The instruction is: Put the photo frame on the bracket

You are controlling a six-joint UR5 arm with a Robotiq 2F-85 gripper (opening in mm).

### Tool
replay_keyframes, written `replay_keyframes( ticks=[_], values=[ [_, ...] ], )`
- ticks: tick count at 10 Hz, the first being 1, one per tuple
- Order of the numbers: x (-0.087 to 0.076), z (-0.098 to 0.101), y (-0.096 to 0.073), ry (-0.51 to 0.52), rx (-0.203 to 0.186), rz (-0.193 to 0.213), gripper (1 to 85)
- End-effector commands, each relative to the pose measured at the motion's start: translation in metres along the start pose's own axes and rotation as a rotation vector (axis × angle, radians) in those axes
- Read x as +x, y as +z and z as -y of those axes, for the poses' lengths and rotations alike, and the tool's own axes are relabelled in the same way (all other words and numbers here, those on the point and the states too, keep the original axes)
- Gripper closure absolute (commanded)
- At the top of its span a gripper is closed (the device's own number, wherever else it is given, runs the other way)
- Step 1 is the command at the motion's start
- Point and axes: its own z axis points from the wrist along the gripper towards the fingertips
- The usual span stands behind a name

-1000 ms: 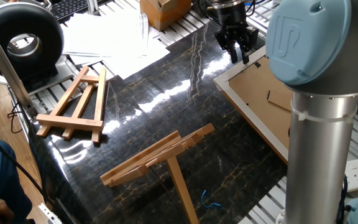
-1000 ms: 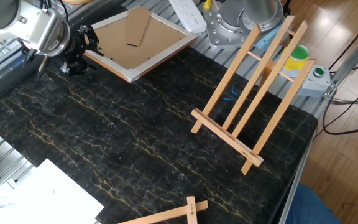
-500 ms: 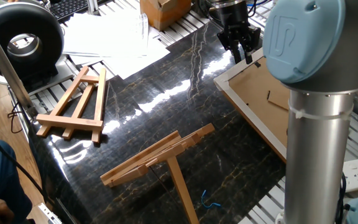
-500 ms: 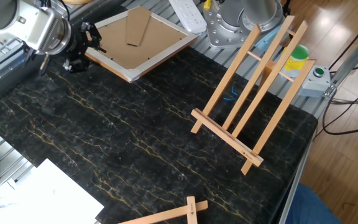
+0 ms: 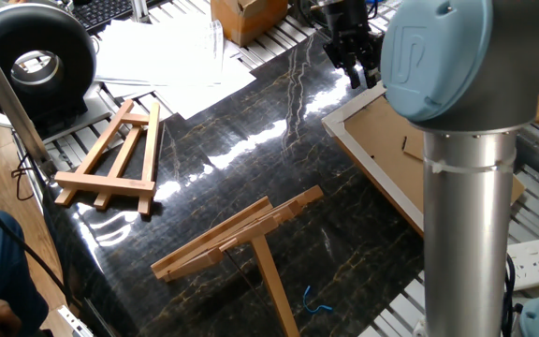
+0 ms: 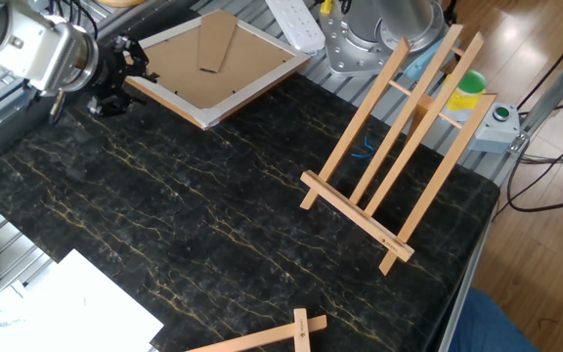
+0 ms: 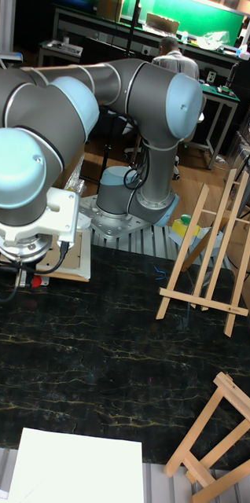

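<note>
The step in hand looks like the reach for the grasp: the photo frame (image 5: 396, 154) has not been lifted, and the robot's hand (image 5: 356, 70) hangs at the frame's far corner, where the white border meets the edge of the dark marble bench (image 5: 251, 168). In the other fixed view the hand (image 6: 123, 70) sits just beside that same corner of the frame (image 6: 213, 64), its dark fingers pointing toward the border. They are parted and not yet pinching the edge, but whether they are around it or still above the frame cannot be told; the fingertips are small and dark against the dark stone, and no view shows a clear contact.

The frame lies flat, back side up, partly on the marble and partly over the slatted metal surround next to the arm's base. Its brown fibreboard back shows inside a white border, with the brown stand flap (image 6: 210, 47) lying folded against it.

The bracket (image 6: 394, 156) stands upright well apart from the frame, toward the opposite side of the bench. It is a light-wood easel of long parallel slats with a ledge along the bottom and one rear leg (image 5: 277, 285). A smaller A-shaped easel (image 5: 115, 154) lies flat on the bench, away from both.

The next move likely calls for a firm pinch on the thin border, then lifting and tilting the frame upright so its lower edge can settle on the bracket's ledge. A broad flat panel held by one corner may swing or slip.
</note>
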Motion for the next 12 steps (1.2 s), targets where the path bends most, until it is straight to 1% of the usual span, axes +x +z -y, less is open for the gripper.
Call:
replay_keyframes(
  ticks=[1, 3, 5, 6, 7, 12],
  values=[
    [0.000, 0.004, 0.000, -0.011, -0.012, 0.000, 47.0],
    [0.000, 0.006, 0.006, -0.013, -0.021, -0.001, 48.0],
    [0.000, 0.004, 0.007, -0.018, -0.028, 0.000, 48.7],
    [-0.003, 0.002, 0.008, -0.023, -0.034, 0.012, 48.7],
    [-0.004, 0.001, 0.009, -0.027, -0.039, 0.015, 49.0],
    [-0.007, 0.001, 0.018, -0.036, -0.036, 0.027, 51.0]
  ],
)
